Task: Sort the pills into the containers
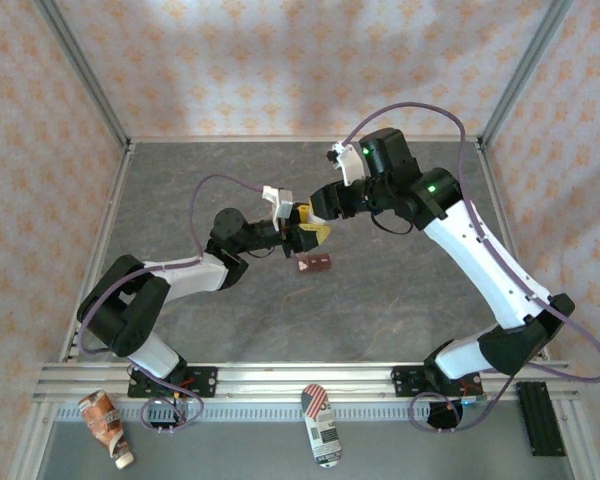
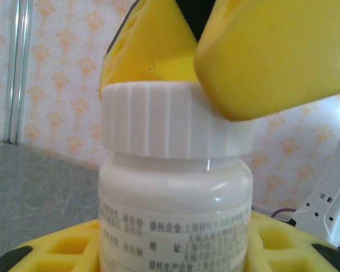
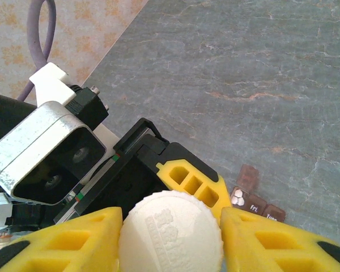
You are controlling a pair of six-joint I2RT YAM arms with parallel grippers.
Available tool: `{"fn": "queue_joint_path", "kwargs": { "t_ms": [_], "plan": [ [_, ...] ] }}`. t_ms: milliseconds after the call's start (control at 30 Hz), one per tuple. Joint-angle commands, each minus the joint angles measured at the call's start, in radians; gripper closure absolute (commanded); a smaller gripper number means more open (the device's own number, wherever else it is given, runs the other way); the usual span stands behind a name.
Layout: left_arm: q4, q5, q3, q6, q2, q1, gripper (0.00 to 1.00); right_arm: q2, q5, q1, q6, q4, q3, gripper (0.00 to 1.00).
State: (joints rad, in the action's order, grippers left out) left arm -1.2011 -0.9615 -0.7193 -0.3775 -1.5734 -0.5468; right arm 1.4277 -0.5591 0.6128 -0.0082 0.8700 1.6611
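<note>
A white bottle [image 2: 175, 209] with printed text stands upright between the yellow pads of my left gripper [image 2: 175, 252], which is shut on its body. My right gripper [image 3: 170, 226] comes from above, and its yellow fingers [image 2: 272, 56] press on both sides of the bottle's ribbed white cap [image 3: 170, 238]. In the top view both grippers meet above the table's middle, left gripper [image 1: 298, 235] [image 1: 318, 228] and right gripper. The containers [image 1: 312, 263] are a dark red-brown strip lying on the table just below them. One compartment of the containers [image 3: 259, 205] stands open with white pills [image 3: 237, 198] inside.
The grey stone-patterned table [image 1: 380, 310] is walled by patterned panels and metal posts. On the near rail lie a brown bottle [image 1: 107, 425], a printed packet [image 1: 321, 425] and a black strip [image 1: 540, 418]. The left wrist camera housing [image 3: 45, 153] sits close beside the cap.
</note>
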Motion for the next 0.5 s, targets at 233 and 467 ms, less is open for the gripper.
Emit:
{"fn": "queue_joint_path", "kwargs": {
  "t_ms": [233, 467],
  "plan": [
    [-0.059, 0.018, -0.042, 0.003, 0.006, 0.007, 1.0, -0.015, -0.007, 0.003, 0.042, -0.062, -0.067, 0.59],
    [-0.048, 0.211, 0.012, 0.1, 0.046, 0.003, 1.0, 0.001, 0.047, 0.033, 0.129, -0.117, -0.122, 0.61]
  ]
}}
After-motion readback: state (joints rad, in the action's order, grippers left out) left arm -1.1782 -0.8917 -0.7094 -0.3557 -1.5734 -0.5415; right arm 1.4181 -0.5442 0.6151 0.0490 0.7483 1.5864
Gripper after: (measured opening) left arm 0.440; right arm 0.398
